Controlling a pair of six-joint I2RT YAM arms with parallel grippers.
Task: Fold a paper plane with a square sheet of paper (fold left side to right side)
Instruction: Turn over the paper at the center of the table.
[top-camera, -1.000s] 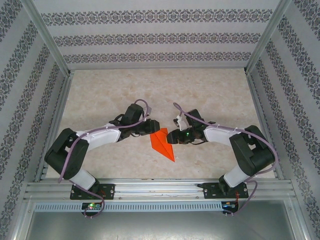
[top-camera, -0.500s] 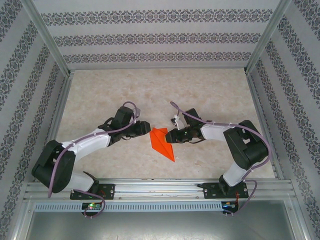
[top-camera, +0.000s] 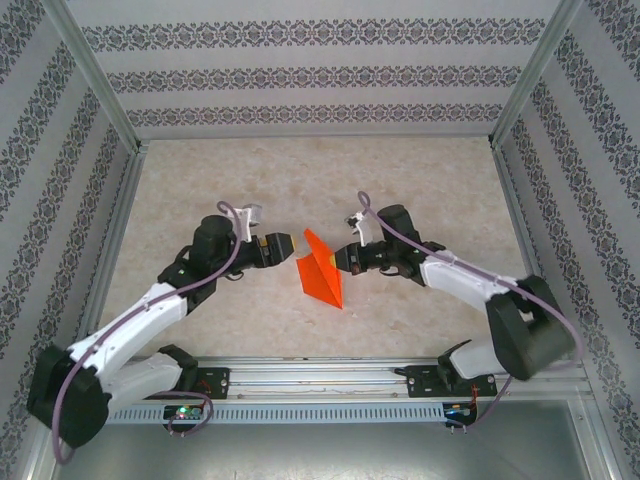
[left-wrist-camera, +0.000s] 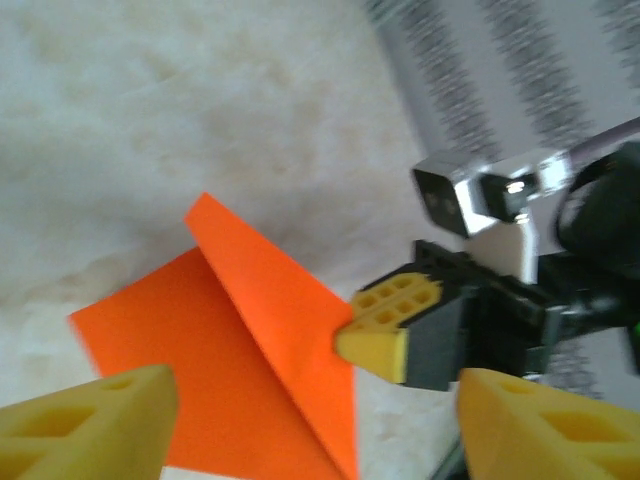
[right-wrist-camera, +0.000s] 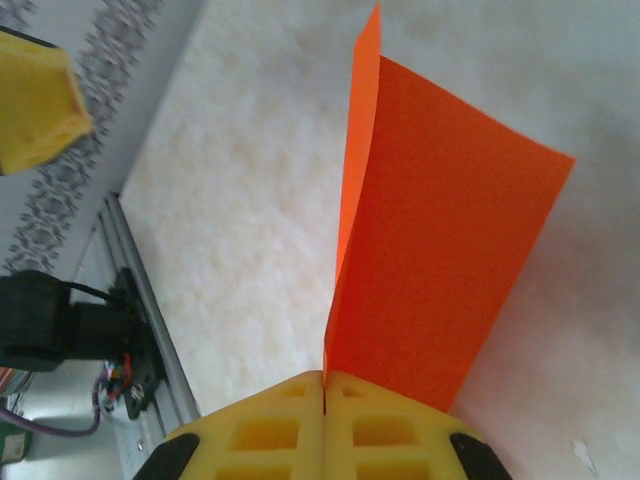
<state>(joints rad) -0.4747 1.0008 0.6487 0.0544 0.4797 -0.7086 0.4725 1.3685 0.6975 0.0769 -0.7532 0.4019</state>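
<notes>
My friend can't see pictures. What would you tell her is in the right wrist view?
The right pincer, its two yellow fingers pressed together at the bottom of the picture, is pinching a bright orange paper. The paper is folded into two layers and reaches up from the pincer, with a pale table behind it.

- The table has a pale beige, marbled top, evenly lit.
- White walls with dark ornamental bands enclose its far, left and right edges.
- Silver metal posts rise from the far corners.
- A slotted aluminium rail runs along the near edge.
</notes>
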